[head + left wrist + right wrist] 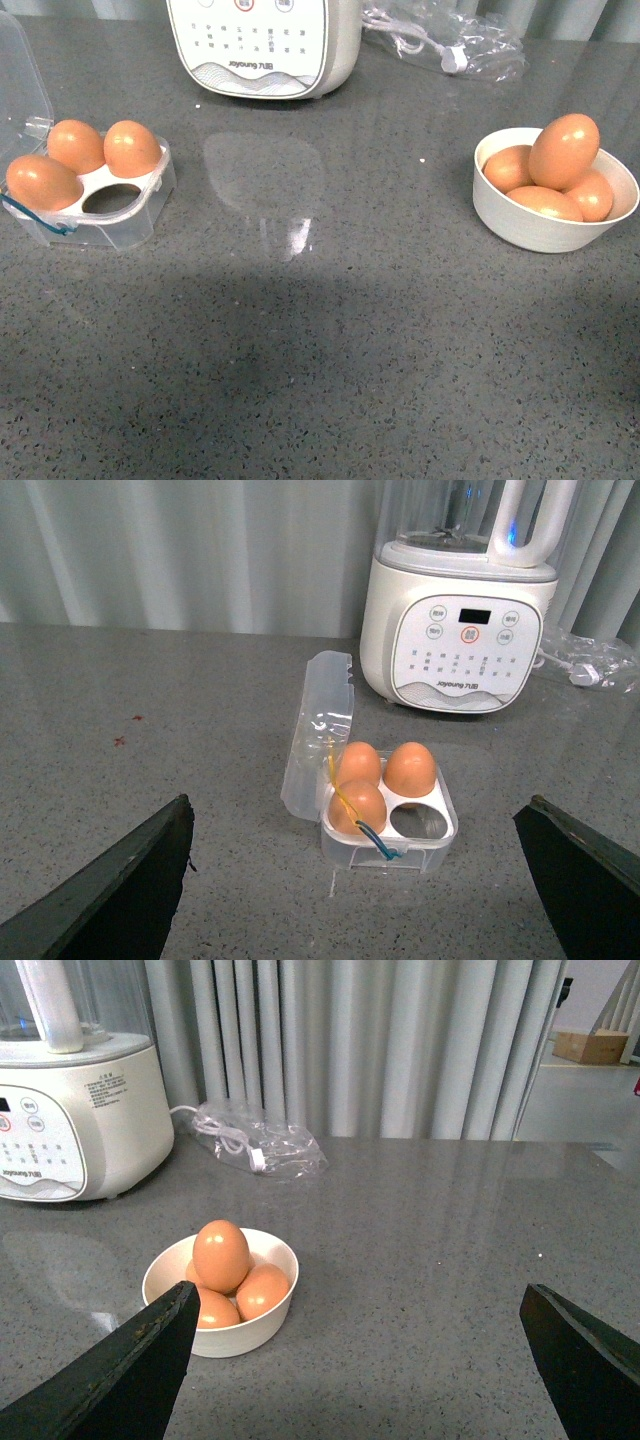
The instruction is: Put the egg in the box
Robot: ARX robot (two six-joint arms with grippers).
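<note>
Dark left gripper spread wide, nothing held. Box seen ahead of it, lid swung open, three eggs seated, fourth hollow unfilled. Right gripper likewise spread, nothing gripped, bowl ahead. Egg perched atop three others in bowl, well apart from box across grey table. Blender set behind.
</note>
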